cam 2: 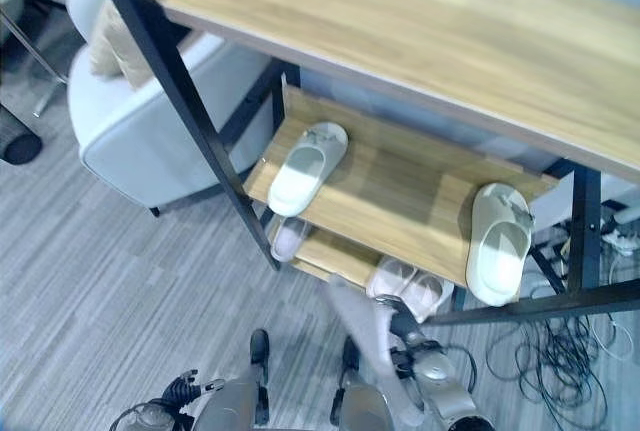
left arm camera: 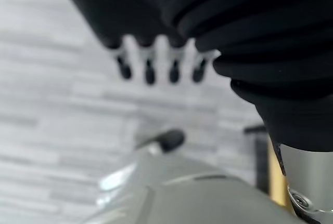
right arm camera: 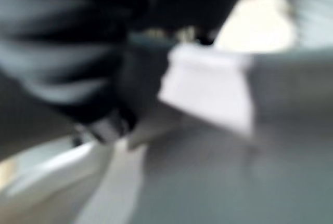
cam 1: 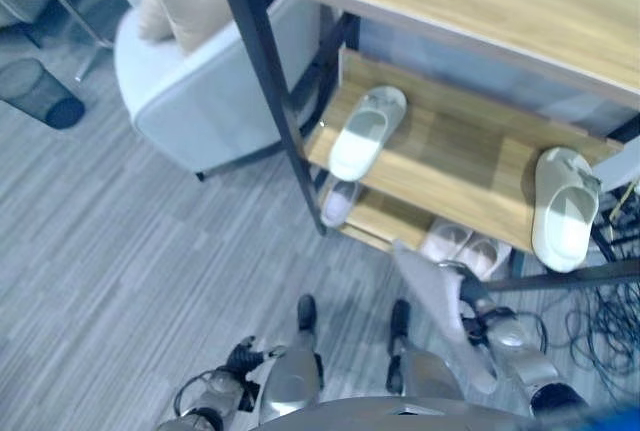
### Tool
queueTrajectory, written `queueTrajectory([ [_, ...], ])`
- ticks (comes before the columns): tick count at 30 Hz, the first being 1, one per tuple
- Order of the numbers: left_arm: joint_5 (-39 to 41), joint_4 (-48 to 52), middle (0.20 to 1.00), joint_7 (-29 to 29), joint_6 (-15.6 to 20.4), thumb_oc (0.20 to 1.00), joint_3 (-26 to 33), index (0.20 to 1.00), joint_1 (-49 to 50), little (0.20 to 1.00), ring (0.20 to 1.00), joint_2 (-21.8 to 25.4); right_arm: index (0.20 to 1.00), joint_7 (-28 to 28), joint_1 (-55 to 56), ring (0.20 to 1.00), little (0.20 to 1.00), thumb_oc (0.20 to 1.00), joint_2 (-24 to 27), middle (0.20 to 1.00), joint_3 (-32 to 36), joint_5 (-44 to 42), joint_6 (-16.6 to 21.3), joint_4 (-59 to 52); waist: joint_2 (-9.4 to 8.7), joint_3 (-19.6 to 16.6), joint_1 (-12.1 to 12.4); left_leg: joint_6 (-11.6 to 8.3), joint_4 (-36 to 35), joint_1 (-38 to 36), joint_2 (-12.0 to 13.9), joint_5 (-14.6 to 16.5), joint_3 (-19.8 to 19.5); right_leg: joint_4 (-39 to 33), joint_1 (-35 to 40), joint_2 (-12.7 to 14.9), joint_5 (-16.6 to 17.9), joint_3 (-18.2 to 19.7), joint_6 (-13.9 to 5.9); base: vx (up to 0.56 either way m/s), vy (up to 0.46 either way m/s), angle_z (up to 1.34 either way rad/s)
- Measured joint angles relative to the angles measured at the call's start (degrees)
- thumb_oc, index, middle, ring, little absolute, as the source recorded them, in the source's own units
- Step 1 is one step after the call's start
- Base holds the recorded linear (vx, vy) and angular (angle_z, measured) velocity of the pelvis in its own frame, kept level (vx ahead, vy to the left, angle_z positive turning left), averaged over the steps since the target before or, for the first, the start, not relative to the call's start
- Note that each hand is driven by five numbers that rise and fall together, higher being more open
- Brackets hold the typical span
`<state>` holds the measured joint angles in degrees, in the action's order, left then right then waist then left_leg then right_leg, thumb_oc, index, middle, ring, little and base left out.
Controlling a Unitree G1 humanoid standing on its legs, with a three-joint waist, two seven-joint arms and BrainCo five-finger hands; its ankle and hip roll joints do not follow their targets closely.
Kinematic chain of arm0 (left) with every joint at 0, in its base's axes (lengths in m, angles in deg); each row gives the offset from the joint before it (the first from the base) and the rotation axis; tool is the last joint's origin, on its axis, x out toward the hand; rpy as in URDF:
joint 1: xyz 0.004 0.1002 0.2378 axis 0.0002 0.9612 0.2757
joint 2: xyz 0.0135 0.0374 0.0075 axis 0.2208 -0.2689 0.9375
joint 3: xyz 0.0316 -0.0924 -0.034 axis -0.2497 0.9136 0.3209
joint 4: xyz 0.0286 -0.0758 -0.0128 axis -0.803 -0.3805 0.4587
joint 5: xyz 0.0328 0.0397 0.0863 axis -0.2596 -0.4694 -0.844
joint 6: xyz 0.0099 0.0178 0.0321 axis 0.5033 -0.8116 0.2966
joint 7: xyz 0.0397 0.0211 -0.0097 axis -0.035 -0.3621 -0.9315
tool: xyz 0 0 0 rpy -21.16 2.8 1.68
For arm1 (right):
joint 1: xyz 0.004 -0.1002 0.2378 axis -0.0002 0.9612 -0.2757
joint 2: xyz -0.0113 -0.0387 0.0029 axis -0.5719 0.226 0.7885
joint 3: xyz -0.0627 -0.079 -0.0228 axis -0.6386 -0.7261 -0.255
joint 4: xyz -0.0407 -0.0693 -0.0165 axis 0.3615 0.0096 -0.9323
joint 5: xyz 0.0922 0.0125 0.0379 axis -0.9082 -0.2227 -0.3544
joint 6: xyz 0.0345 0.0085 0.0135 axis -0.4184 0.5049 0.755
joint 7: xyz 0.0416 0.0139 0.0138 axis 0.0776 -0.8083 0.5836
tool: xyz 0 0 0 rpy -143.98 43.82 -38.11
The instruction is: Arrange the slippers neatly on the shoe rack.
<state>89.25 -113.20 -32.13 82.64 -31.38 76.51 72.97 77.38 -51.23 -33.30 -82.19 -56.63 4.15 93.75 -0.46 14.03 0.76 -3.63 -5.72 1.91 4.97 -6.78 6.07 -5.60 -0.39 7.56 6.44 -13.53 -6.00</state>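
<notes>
The shoe rack's middle shelf bears two pale green-white slippers, one at its left end and one at its right end, overhanging the front edge. On the lower shelf lie a pinkish slipper and a pinkish pair. My right hand is low in front of the rack, shut on a long greyish-pink slipper whose far end points toward the lower shelf. My left hand hangs low at the left, fingers straight and holding nothing.
The rack's black front post slants down to the floor. A white armchair with a beige cushion stands left of the rack. A black mesh bin is farther left. Tangled cables lie on the floor at the right.
</notes>
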Motion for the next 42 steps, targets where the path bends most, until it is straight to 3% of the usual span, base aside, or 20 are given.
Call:
queueTrajectory([
  [5,0.03,-0.03,1.000,0.39,-0.21,1.000,-0.06,1.000,2.17,1.000,1.000,0.16,0.200,-1.05,1.91,0.200,0.200,0.200,1.49,0.200,1.43,-2.75,-0.16,2.14,0.78,-2.98,-0.55,-0.17,0.00,-0.02,0.69,-0.07,-0.40,0.01,0.25,-0.71,-0.34,-0.16,0.18,0.04,0.013,0.02],
  [12,-0.07,-0.02,1.000,0.84,-0.17,1.000,-1.63,1.000,2.85,1.000,1.000,0.19,0.200,-1.67,2.55,0.200,0.200,0.200,1.51,0.200,0.86,-2.77,-0.25,2.43,-0.20,-6.54,-0.93,-0.71,-0.01,0.29,0.91,-0.44,-1.06,0.02,0.48,-0.87,-0.43,-1.40,0.33,-0.02,0.028,0.07],
  [15,-0.08,0.20,1.000,0.83,0.01,1.000,-3.17,1.000,2.42,1.000,1.000,0.54,0.200,-1.67,1.26,0.200,0.200,0.200,1.67,0.200,-0.50,-2.77,-0.24,3.14,-0.14,-7.13,-0.19,-0.96,0.02,2.84,0.99,-1.12,-1.00,1.05,-2.92,-0.76,-0.22,-1.34,0.30,-0.22,0.050,-0.05],
  [17,-0.06,0.24,1.000,0.83,0.10,1.000,-5.23,1.000,-0.02,1.000,1.000,0.94,0.200,-1.44,-2.19,0.200,0.200,0.200,1.92,0.200,-2.03,-2.66,-0.27,4.57,0.23,-5.51,-0.11,-0.98,0.71,6.34,1.00,-2.00,-1.00,4.36,-7.64,-0.31,-0.45,-1.35,0.65,-0.22,0.052,-0.04],
  [22,0.20,0.43,1.000,0.43,0.25,1.000,-7.79,1.000,-11.15,1.000,1.000,2.38,0.200,1.41,-14.09,0.200,0.200,0.200,2.99,0.200,-4.04,0.02,-0.40,4.81,1.23,6.10,-0.14,-0.53,9.97,17.97,0.64,-1.68,-2.10,13.08,-18.66,1.54,-1.51,-1.35,1.68,-0.11,0.035,0.03],
  [24,0.70,0.65,1.000,0.23,0.36,1.000,-7.42,1.000,-15.23,1.000,1.000,3.17,0.200,2.76,-18.68,0.200,0.200,0.200,4.13,0.200,-3.83,1.14,-0.30,3.84,1.99,9.81,0.52,-0.30,11.16,21.12,1.08,-1.14,-2.88,15.50,-21.64,1.14,-2.18,-1.44,0.91,-0.10,0.059,0.04],
  [26,2.79,3.35,1.000,-0.12,0.55,1.000,-8.20,1.000,-15.89,1.000,1.000,5.07,0.200,4.39,-21.20,0.200,0.200,0.200,4.56,0.200,-4.08,2.73,-0.29,3.32,1.49,10.89,0.26,-0.39,15.46,25.53,0.46,-0.59,-3.56,25.10,-27.14,2.99,-6.22,-0.95,1.94,-0.11,0.056,0.28],
  [27,4.07,5.06,1.000,-0.92,1.58,1.000,-9.17,1.000,-17.97,1.000,1.000,7.03,0.200,5.95,-23.80,0.200,0.200,0.200,5.87,0.200,-3.28,3.84,0.45,1.64,0.45,12.86,-0.40,-0.46,23.22,31.63,-1.23,2.08,-3.56,30.22,-32.86,5.12,-8.37,-0.08,4.21,-0.12,0.061,0.18],
  [28,4.09,5.00,1.000,-0.87,1.28,1.000,-9.02,1.000,-19.68,1.000,1.000,6.80,0.200,7.01,-26.25,0.200,0.200,0.200,7.41,0.200,-1.87,4.22,0.83,0.06,1.96,14.75,0.18,1.27,34.02,35.87,-1.64,6.41,-3.29,31.23,-35.48,5.09,-8.57,0.24,2.87,-0.12,0.061,-0.06],
  [29,4.37,6.36,1.000,-0.93,1.36,1.000,-8.60,1.000,-19.64,1.000,1.000,7.01,0.200,8.29,-27.79,0.200,0.200,0.200,8.77,0.200,-1.85,4.45,0.98,-1.29,2.96,15.53,0.28,3.49,35.45,37.47,-1.00,10.04,-3.46,38.66,-39.24,5.02,-10.58,1.01,1.98,-0.13,0.038,-0.21],
  [30,5.65,8.38,1.000,-1.29,1.96,1.000,-7.11,1.000,-19.26,1.000,1.000,7.84,0.200,9.39,-28.19,0.200,0.200,0.200,9.61,0.200,-1.79,4.85,1.06,-2.30,2.95,15.57,0.28,3.44,37.83,40.13,-0.98,10.68,-2.94,48.20,-42.75,5.82,-14.67,1.86,2.63,-0.06,0.005,0.03],
  [31,6.69,9.29,1.000,-2.31,2.59,1.000,-6.27,1.000,-19.77,1.000,1.000,8.66,0.200,10.14,-28.62,0.200,0.200,0.200,10.04,0.200,-1.61,5.14,1.15,-2.84,2.21,15.91,0.28,3.24,40.51,41.99,-1.93,11.26,-2.69,51.10,-42.58,6.48,-17.99,1.75,2.65,-0.09,-0.014,0.18],
  [33,10.84,9.35,1.000,-4.58,3.31,1.000,-1.72,1.000,-21.32,1.000,1.000,9.56,0.200,13.76,-33.19,0.200,0.200,0.200,13.87,0.200,-2.54,9.65,2.32,-7.46,3.81,16.49,0.18,3.92,55.09,52.55,-0.99,16.65,-3.49,61.75,-50.26,7.32,-25.46,2.77,6.52,-0.05,-0.044,0.13],
  [39,13.60,9.20,1.000,-5.84,3.86,1.000,-4.60,1.000,-21.95,1.000,1.000,9.27,0.200,17.11,-43.43,0.200,0.200,0.200,14.87,0.200,-6.95,13.49,3.10,-8.78,4.07,15.11,1.03,4.97,69.46,64.83,-1.14,20.37,-3.88,76.86,-62.44,8.86,-29.87,5.42,7.38,0.01,-0.018,0.03],
  [42,13.91,12.01,1.000,-6.29,4.22,1.000,-6.59,1.000,-22.11,1.000,1.000,9.30,0.200,18.95,-51.35,0.200,0.200,0.200,15.11,0.200,-8.43,13.78,3.09,-8.79,4.10,14.81,1.58,5.84,80.69,73.57,-1.04,23.77,-4.46,88.12,-71.05,9.50,-34.32,7.41,8.42,0.12,-0.050,0.05],
])
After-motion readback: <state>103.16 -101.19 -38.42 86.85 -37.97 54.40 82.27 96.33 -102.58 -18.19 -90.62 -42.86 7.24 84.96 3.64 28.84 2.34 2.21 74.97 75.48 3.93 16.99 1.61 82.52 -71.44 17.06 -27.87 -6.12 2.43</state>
